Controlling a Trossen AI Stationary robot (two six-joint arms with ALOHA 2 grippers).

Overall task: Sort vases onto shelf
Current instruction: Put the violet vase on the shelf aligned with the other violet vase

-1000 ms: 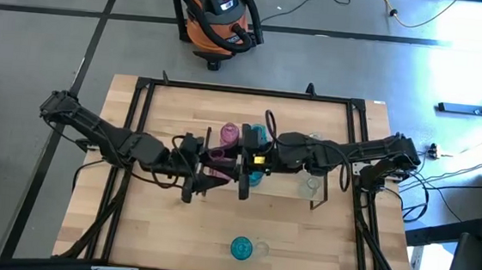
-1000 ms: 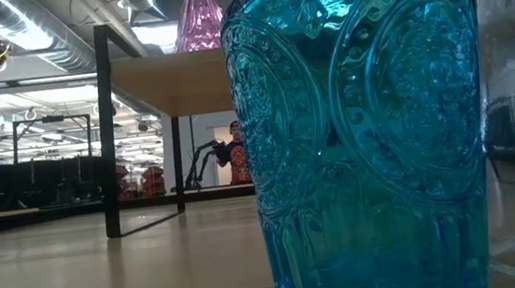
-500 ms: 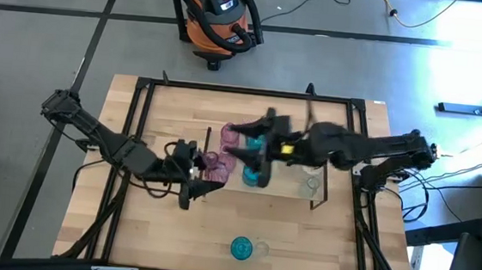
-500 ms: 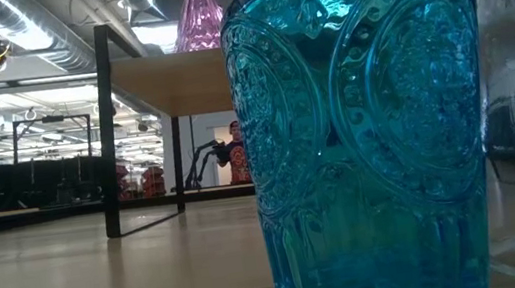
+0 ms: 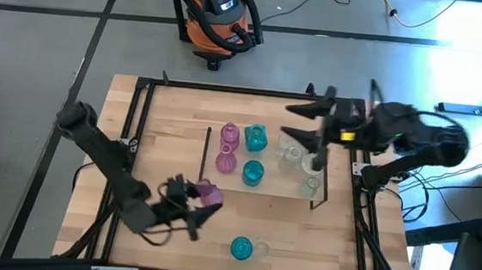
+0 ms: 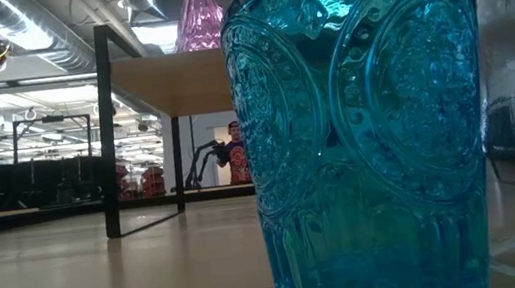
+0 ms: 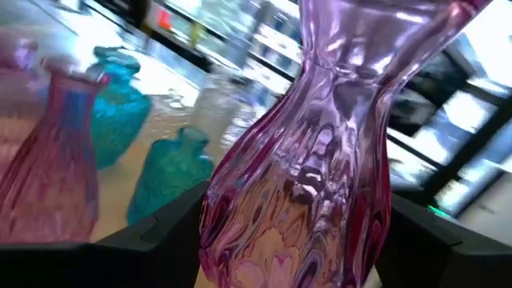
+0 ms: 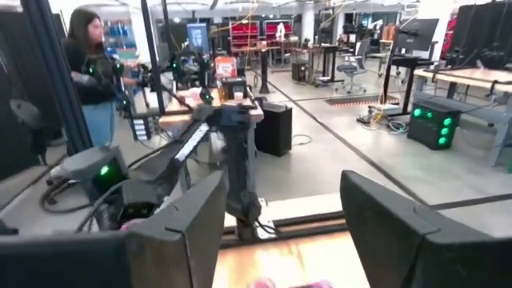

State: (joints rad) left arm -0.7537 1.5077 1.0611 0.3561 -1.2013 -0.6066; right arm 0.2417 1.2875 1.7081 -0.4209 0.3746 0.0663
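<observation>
Counter (image 5: 156, 232) carries the shelf (image 5: 271, 189) mid-surface. On the shelf the vases are grouped by colour, apparently the sorting rule: two pink vases (image 5: 229, 136) at the left end, two teal vases (image 5: 255, 137) beside them, clear vases (image 5: 290, 153) toward the right end.

Left pincer (image 5: 186, 201) is held high over the near-left counter, off the shelf, clenched on a pink vase (image 7: 320, 160); the left wrist view shows the body gripped between both fingers. Judged: carried for placing with the pink group.

Right pincer (image 5: 319, 134) is raised at the shelf's far-right end, by the clear vases, spread and empty per the right wrist view, so likely clear of the left arm's path.

A large teal vase (image 5: 241, 248) and a clear vase (image 5: 259, 250) just beside it stand at the counter's near edge, unsorted.
</observation>
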